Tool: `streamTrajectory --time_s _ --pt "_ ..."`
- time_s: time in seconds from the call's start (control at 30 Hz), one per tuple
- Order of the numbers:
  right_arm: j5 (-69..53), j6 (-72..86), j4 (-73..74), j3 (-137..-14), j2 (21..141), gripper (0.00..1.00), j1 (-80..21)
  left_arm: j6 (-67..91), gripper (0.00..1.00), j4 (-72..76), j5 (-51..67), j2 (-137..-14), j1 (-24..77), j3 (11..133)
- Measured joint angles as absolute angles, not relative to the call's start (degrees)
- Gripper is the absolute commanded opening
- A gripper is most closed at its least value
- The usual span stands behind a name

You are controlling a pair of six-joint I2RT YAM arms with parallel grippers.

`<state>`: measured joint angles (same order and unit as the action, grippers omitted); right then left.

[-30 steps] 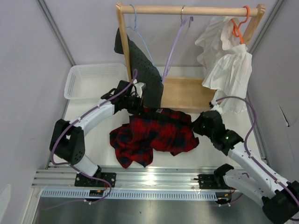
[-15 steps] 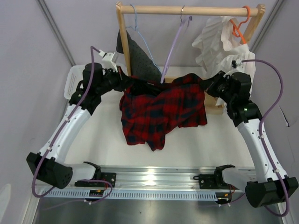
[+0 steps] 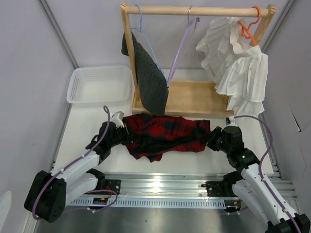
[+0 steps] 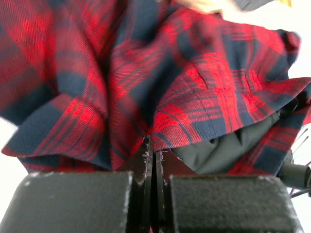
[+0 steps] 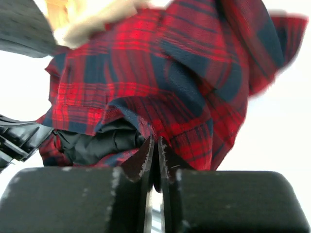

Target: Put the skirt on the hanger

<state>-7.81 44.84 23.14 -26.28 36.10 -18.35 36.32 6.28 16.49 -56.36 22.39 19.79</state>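
Skirt (image 3: 165,133) just before the rack (image 3: 194,98)

Skirt (image 4: 146,73) cropped at left-wrist view edges; far hem blurred.

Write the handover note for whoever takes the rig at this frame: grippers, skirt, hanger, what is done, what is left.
Left gripper: shut on one end of the skirt.
Right gripper: shut on the opposite end.
Skirt: bunched and stretched between the two grippers, low over the table in front of the rack; whether it touches the table cannot be told.
Hanger: the lilac one, bare, hooked on the wooden rail.
Done: skirt gripped at both ends.
Left: raise it to the hanger and drape it over; nothing is on the hanger yet.
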Motion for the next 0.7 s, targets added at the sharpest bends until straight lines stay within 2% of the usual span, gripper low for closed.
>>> streamTrajectory --time_s 0.07,0.17,0.2,0.3,0.53,0.7 --pt "-6.7 46.7 23.9 -24.2 34.2 0.22 -19.5 37.7 0.0 9.5 16.4 -55.2 22.5 16.4" --pt "-4.7 47.8 24.3 -23.8 33.7 0.4 -21.2 39.1 0.0 14.8 16.6 -54.2 22.5 14.4" --pt "-4.1 48.1 24.4 -23.8 33.7 0.53 -21.7 39.5 0.0 16.6 16.8 -54.0 22.5 14.1" --pt "-1.4 48.1 25.7 -23.9 33.3 0.65 -23.8 39.9 0.0 21.0 17.2 -53.3 22.5 13.5" --pt "6.1 47.7 31.0 -30.2 32.7 0.64 -29.3 40.1 0.0 24.9 18.5 -52.3 22.7 13.3" --pt "10.8 47.7 32.8 -36.0 34.6 0.59 -33.9 40.0 0.0 25.0 18.7 -52.3 23.0 13.3"
